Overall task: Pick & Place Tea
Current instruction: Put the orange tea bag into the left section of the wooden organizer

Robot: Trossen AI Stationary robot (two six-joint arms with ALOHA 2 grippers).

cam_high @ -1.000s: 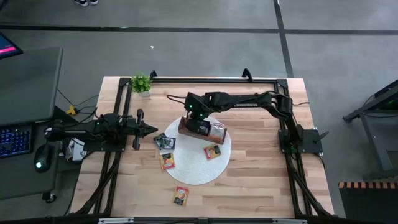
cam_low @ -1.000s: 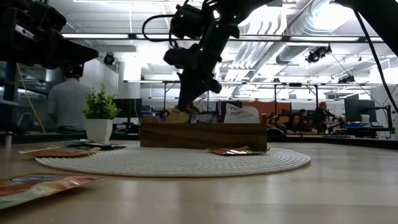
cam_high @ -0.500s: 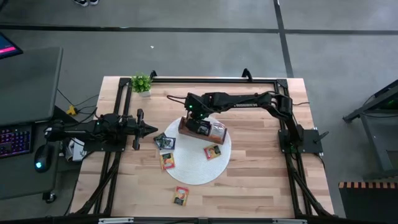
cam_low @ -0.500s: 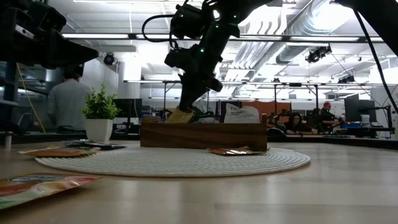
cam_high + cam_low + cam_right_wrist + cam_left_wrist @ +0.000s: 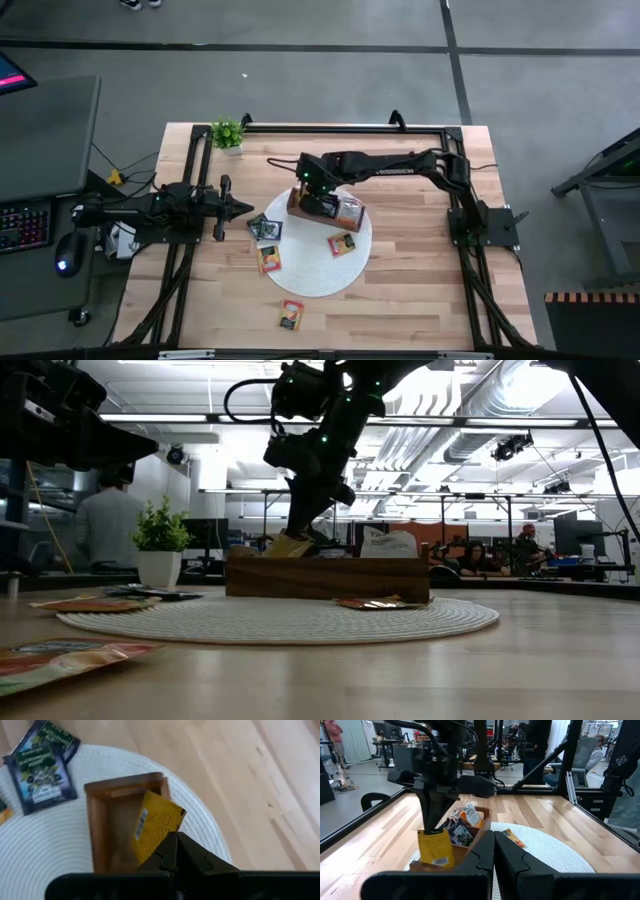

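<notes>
My right gripper (image 5: 175, 842) is shut on a yellow tea sachet (image 5: 154, 831) over the left end compartment of the brown wooden box (image 5: 327, 207), which stands on the round white mat (image 5: 315, 275). In the low view the sachet's top (image 5: 288, 544) shows above the box rim, under the gripper (image 5: 306, 520). More tea stands in the box's other compartments (image 5: 462, 820). Loose tea lies around: two dark sachets (image 5: 265, 228), an orange one (image 5: 268, 259) and another (image 5: 342, 243) on the mat, one (image 5: 291, 314) on bare wood. My left gripper (image 5: 247, 208) rests shut at the left. My right gripper pinches the yellow sachet by its upper edge (image 5: 164, 833) between its two fingers, coming from above and slanting down from the table's right. The sachet hangs tilted below the fingers, its lower part (image 5: 436, 855) down inside the box's end compartment; whether it touches the bottom, I cannot tell.
A small potted plant (image 5: 228, 133) stands at the far left corner. A black frame rail (image 5: 330, 127) runs along the table's edges. Bare wood lies near the front and right of the mat. People sit in the room beyond the table (image 5: 470, 555).
My right gripper has rolled slightly at the wrist while staying over the box's end compartment; the yellow sachet has shifted a little with it and remains in the hold.
</notes>
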